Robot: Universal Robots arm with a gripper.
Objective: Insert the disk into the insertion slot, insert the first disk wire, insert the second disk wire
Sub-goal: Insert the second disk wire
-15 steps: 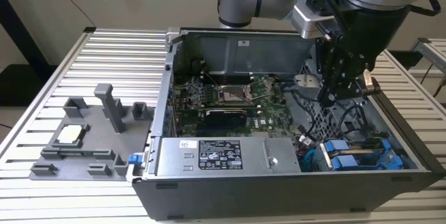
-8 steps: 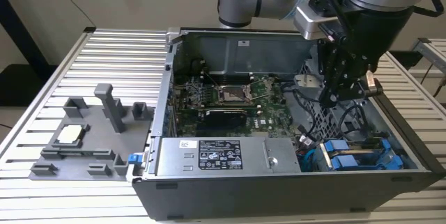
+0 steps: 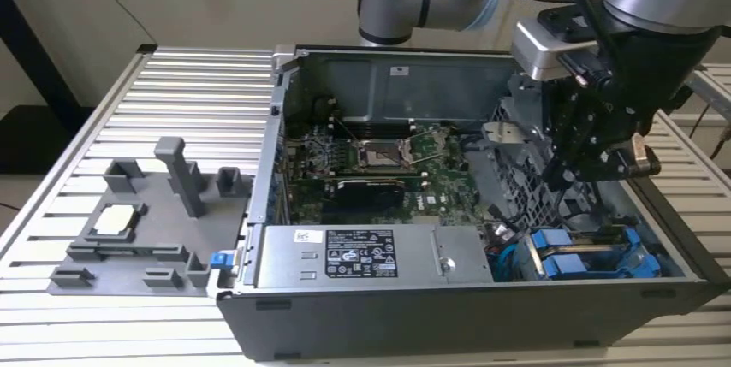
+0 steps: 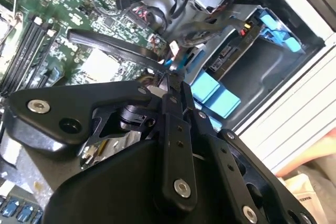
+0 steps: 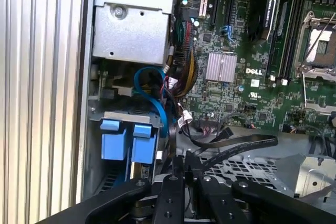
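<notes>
My gripper [image 3: 594, 166] hangs inside the open computer case, at the drive cage on the exterior view's right. In both wrist views its fingers stand almost together, shut on the end of a disk wire, a flat black one. Just beyond the fingertips [image 4: 167, 85] two blue carrier tabs [image 5: 128, 141] sit side by side in the grey insertion slot [image 4: 247, 69]. I cannot tell which of them belongs to the disk. The same blue tabs [image 3: 562, 256] show at the case's near right corner.
The green motherboard [image 3: 377, 157] with its empty socket fills the case's middle, and a grey power supply [image 3: 354, 256] lies along the near wall. A grey fixture [image 3: 137, 221] stands on the ribbed aluminium table [image 3: 171, 102] at the exterior view's left. Loose cables crowd the cage.
</notes>
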